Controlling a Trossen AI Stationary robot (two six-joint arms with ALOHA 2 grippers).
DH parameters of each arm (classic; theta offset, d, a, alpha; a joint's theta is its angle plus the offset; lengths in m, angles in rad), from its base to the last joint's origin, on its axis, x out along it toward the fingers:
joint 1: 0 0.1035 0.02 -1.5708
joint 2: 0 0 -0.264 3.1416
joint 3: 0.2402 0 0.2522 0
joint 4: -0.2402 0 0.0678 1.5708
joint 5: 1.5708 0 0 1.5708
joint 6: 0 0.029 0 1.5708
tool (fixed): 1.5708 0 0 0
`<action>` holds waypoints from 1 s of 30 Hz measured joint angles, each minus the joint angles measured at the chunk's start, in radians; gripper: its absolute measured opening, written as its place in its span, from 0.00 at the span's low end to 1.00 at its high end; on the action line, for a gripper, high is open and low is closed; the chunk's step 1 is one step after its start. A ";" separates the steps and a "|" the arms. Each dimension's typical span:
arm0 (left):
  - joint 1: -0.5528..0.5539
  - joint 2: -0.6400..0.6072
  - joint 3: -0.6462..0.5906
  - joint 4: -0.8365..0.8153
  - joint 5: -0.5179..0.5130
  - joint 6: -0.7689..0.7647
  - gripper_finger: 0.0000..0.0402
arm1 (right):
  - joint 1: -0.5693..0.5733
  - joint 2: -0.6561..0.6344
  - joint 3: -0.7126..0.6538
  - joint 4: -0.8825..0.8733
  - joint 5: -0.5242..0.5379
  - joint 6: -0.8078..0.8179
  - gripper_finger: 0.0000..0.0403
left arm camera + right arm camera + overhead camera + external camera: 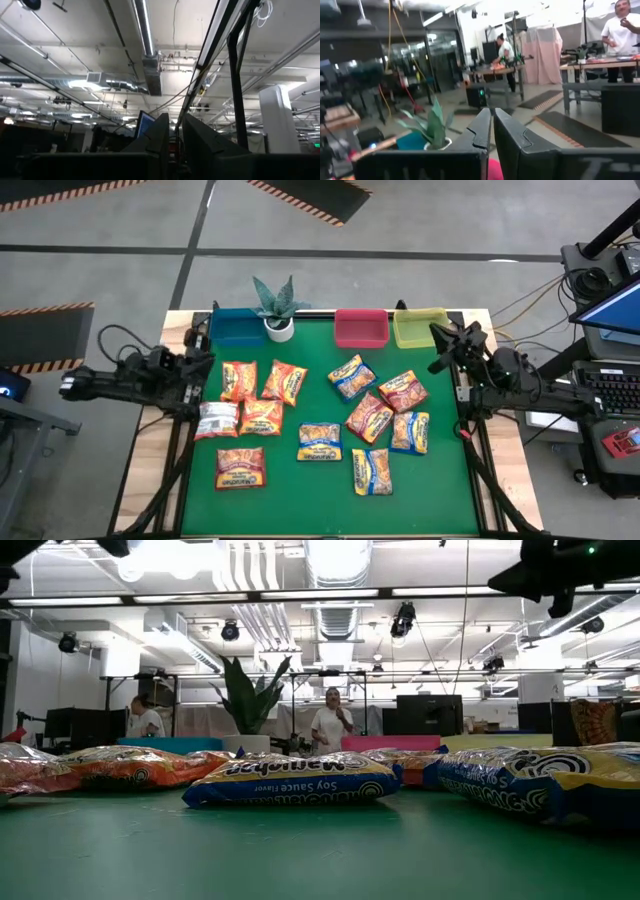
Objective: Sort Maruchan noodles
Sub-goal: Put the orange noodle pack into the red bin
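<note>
Meanwhile, both arms are waiting at the desk [450, 500] edges, left end effector [207, 362] and right end effector [440, 348] each closed, Maruchan noodles [320, 440] lying scattered.

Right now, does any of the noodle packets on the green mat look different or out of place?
One does. The packet at the mat's left edge looks mostly white or silvery, unlike the red, orange and blue-and-yellow ones; it may lie face down or catch glare. The packets are scattered at mixed angles, some overlapping. Nothing looks spilled or torn.

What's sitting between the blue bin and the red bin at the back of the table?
The high view shows a potted plant in a white pot right beside the blue bin; from there to the red bin the green mat is bare.
</note>
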 joint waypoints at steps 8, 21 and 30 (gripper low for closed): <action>0.000 0.218 0.233 -0.335 -0.135 -0.203 0.09 | 0.000 0.104 0.133 -0.111 0.000 0.011 0.03; -0.001 0.540 0.622 -1.409 -0.153 -0.790 0.09 | 0.000 0.139 0.185 -0.215 0.000 0.078 0.03; -0.001 0.758 0.617 -1.470 0.001 -0.988 0.17 | 0.000 0.145 0.178 -0.226 -0.038 0.102 0.03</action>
